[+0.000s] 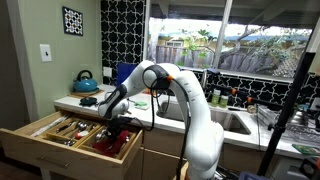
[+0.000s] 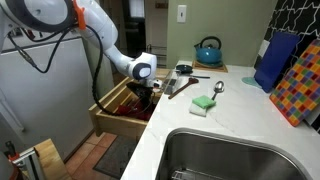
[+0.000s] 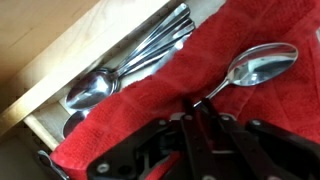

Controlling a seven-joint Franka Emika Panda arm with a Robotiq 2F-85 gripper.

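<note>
Over red cloth (image 3: 140, 115) in drawer (image 3: 60, 60), hand (image 3: 200, 112) opening at spoon's handle, bowl just beyond.

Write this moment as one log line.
gripper: opening at spoon handle | spoon: lying on red cloth | place: open drawer | beside: stacked spoons
</note>
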